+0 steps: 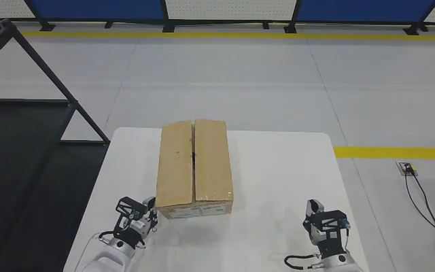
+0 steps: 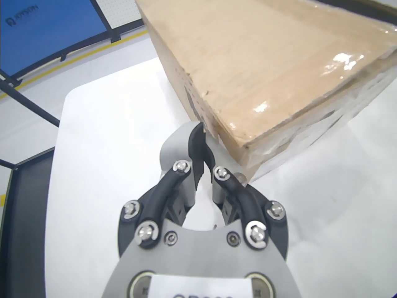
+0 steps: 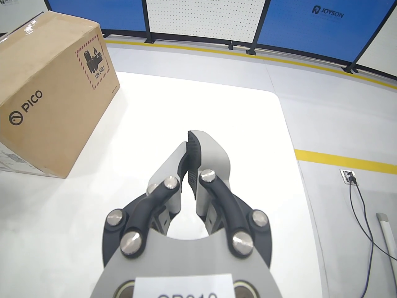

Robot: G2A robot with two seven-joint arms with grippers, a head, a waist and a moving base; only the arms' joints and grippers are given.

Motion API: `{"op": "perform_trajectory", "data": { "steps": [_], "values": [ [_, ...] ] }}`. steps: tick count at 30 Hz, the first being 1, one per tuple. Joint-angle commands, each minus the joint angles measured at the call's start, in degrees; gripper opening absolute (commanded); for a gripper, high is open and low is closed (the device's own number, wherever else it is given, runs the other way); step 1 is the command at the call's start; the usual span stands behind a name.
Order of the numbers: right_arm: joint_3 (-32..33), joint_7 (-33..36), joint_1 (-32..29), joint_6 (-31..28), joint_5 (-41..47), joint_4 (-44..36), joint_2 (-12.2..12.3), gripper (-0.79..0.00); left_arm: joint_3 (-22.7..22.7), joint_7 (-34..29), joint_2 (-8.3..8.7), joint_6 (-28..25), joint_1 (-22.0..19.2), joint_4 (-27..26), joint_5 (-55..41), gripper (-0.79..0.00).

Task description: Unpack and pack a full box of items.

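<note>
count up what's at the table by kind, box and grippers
cardboard box: 1, flaps closed, standing on the white table
grippers: 2, the left gripper near the box's corner, the right gripper apart from it, both shut and empty
total: 3

A light grey floor (image 1: pixel 224 75) runs back to a row of partition screens, blue panels (image 1: pixel 95 8) alternating with white perforated ones (image 1: pixel 231 7), all held in black frames on black feet (image 1: pixel 292 28). A yellow stripe (image 1: pixel 204 34) is painted on the floor just in front of the screens, and a second yellow stripe (image 1: pixel 384 152) lies further forward at the right. Near that one, a floor socket (image 1: pixel 406 168) has a black cable (image 1: pixel 423 197) plugged into it. At the left, a black metal frame (image 1: pixel 51 75) stands over a dark patch of flooring (image 1: pixel 27 177). A white table (image 1: pixel 279 177) with rounded corners sits in the foreground.
</note>
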Motion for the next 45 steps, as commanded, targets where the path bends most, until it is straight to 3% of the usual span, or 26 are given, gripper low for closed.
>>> {"op": "perform_trajectory", "data": {
  "steps": [1,36,40,45],
  "values": [
    [0.10,-0.20,-0.16,-0.22,0.04,-0.17,-0.05,-0.785,0.63,0.02,0.01,-0.49,0.21,-0.59,1.09,-0.785],
    [3.36,-1.73,-1.90,-2.69,0.93,-0.79,-0.78,-0.785,15.51,-2.15,-0.98,-4.91,-4.01,-3.75,11.96,-0.785],
    [3.49,-1.07,-1.75,-2.81,0.26,-1.40,-0.84,-0.785,14.72,-1.79,-0.91,-6.32,-4.23,-4.37,10.10,-0.785],
    [3.18,0.11,-1.31,-3.01,-0.91,-2.01,-0.93,-0.785,6.90,-0.66,-0.35,-5.76,-2.17,-6.46,2.83,-0.785]
  ]
}}
